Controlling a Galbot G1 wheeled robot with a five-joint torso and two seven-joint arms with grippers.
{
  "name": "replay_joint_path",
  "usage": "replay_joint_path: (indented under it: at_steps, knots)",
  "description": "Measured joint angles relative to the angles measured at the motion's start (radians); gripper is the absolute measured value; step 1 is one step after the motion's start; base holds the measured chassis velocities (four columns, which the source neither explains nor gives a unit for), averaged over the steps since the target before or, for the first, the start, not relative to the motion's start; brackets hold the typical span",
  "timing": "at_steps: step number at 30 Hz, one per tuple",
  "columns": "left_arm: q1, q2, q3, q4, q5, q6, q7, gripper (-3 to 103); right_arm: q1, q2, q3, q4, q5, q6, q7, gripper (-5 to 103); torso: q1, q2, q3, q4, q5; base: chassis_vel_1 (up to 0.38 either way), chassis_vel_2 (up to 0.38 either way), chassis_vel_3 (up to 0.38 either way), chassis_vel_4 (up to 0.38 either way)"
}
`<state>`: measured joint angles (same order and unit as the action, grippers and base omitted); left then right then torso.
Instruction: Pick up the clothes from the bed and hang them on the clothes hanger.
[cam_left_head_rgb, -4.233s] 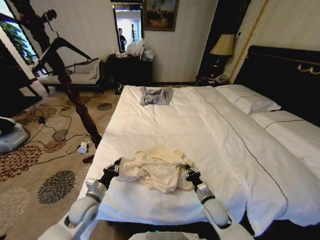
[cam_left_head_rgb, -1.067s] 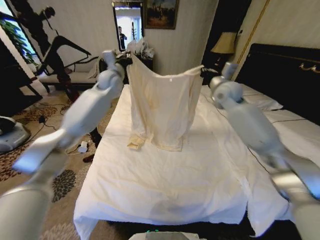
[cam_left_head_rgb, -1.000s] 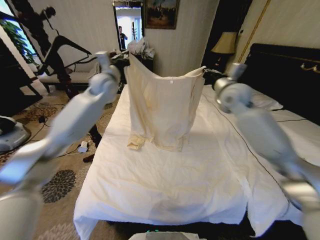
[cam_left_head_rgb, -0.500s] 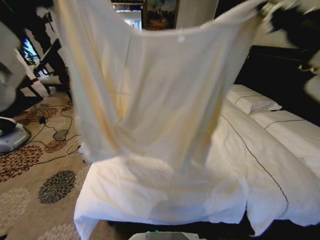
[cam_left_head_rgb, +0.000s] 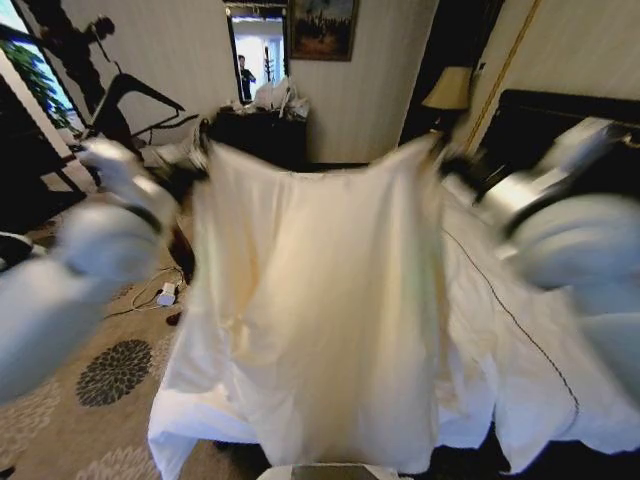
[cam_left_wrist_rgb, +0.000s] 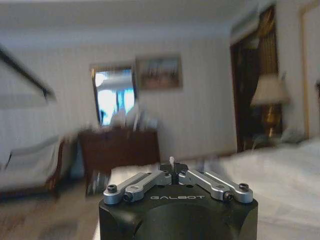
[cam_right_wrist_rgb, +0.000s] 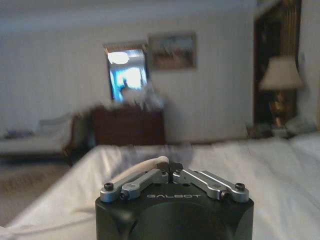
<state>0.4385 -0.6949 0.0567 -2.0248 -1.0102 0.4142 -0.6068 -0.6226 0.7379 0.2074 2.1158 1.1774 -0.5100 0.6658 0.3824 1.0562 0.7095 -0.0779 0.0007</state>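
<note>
"GALBOT" was printed on each wrist housing. The left gripper (cam_left_head_rgb: 200, 165) and right gripper (cam_left_head_rgb: 447, 160), fingers pinched together on the top corners, held the cream shirt (cam_left_head_rgb: 320, 320) spread above the white-sheeted bed (cam_left_head_rgb: 530, 330). Behind stood a dark dresser (cam_left_wrist_rgb: 117, 147), a framed painting (cam_right_wrist_rgb: 171, 50) and a table lamp (cam_right_wrist_rgb: 280, 75).

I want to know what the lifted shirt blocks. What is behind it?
Both grippers, left and right, hold the shirt spread out. Behind it lies the bed, white sheets showing at both sides. The middle of the mattress is covered.
</note>
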Motion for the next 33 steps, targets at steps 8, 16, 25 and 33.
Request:
replay_joint_path:
  at_steps: [8,16,25,33]
  knots:
    - [0.101,-0.243,0.085,0.257,0.182,0.018,0.022,1,-0.101,0.169,-0.091,-0.237,-0.255,0.040,-0.073,0,-0.001,0.000,0.000,-0.0005,-0.0005,0.000,0.000,0.000,0.000]
    - [0.066,-0.356,0.100,0.445,0.249,-0.011,0.032,1,0.011,0.286,-0.203,-0.447,-0.345,0.097,-0.100,0,0.000,0.000,0.000,0.0008,-0.0007,0.000,0.000,0.000,0.000]
    - [-0.029,-0.486,0.067,0.695,0.362,-0.043,0.057,1,0.108,0.410,-0.273,-0.645,-0.387,0.117,-0.099,0,0.000,0.000,0.000,0.0006,-0.0007,0.000,0.000,0.000,0.000]
    - [-0.118,-0.524,0.055,0.848,0.427,-0.062,0.093,1,0.203,0.533,-0.301,-0.820,-0.426,0.142,-0.108,0,0.000,0.000,0.000,0.0008,-0.0007,0.000,0.000,0.000,0.000]
